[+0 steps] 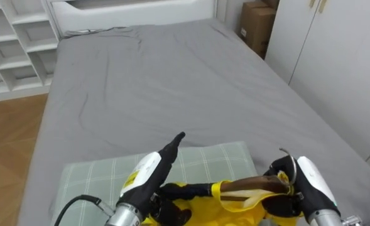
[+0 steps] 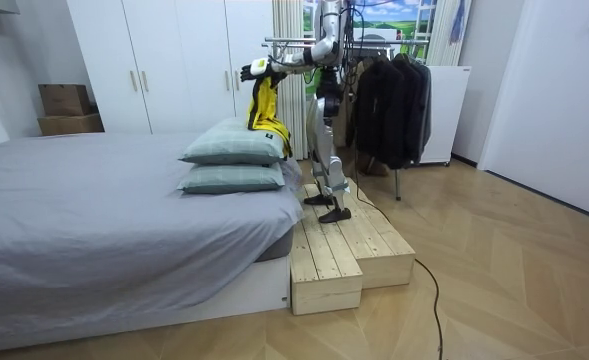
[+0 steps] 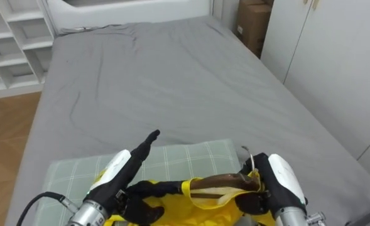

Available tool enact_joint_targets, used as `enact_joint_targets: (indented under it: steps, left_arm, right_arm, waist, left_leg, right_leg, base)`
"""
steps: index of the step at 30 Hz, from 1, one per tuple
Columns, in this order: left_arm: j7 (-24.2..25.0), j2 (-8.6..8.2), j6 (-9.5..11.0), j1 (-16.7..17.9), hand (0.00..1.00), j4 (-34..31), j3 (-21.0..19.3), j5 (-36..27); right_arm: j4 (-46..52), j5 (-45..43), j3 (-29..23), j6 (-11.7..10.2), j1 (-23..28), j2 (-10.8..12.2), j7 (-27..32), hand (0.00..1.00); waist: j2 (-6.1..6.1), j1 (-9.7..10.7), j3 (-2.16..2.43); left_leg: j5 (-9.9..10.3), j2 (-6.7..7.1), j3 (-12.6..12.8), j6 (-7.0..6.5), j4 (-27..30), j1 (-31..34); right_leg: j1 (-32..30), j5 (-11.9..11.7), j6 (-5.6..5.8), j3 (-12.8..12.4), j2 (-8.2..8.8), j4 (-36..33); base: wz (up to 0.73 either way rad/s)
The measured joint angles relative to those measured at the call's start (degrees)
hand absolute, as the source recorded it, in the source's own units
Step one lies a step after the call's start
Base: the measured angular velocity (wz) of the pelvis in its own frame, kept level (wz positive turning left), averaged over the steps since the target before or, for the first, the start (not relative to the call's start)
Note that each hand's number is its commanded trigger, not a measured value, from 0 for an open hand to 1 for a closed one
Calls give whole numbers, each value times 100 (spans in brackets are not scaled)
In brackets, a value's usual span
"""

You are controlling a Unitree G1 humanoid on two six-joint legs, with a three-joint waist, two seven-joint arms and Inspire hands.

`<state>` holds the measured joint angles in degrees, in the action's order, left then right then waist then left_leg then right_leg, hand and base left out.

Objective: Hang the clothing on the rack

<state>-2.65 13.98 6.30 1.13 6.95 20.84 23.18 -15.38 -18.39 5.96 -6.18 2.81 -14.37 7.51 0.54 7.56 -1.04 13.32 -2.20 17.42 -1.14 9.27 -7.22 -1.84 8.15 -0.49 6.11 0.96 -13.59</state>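
Note:
A yellow garment with a dark strip hangs on a brown wooden hanger whose metal hook points up. My right hand is shut on the hanger's right end. My left hand is open at the hanger's left end, with one finger stretched forward. In the room view I stand on a wooden platform at the foot of the bed, both arms raised. There the yellow garment hangs above the pillows.
Below my hands lies a green checked pillow, stacked on another pillow. The grey bed stretches ahead, with white shelves, a cardboard box and wardrobe doors around it. Behind me stands a rack of dark clothes.

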Motion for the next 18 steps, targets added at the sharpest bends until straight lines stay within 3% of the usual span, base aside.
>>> enact_joint_targets:
  steps: [8,13,18]
  left_arm:
    - [106,13,9,143,0,-21,1,11]
    - [132,28,8,203,0,-21,12,11]
    - [129,81,12,243,0,-14,1,15]
  right_arm:
    - [-131,21,-109,12,-97,95,-205,100]
    - [-270,29,-104,27,-183,98,-214,100]
    - [-329,30,-104,27,-259,96,-103,100]
  waist:
    - [-31,-3,18]
    - [-120,-22,67]
    - [-198,-86,42]
  left_leg:
    - [0,-5,-2,0,8,46]
    - [-1,-7,4,0,8,41]
    - [0,-5,44,0,7,-6]
  right_leg:
    - [-41,-1,-1,14,0,-10]
    - [-44,-1,-1,11,1,-20]
    - [-18,0,0,-7,2,-32]
  base:
    - [0]
    - [0]
    - [-3]
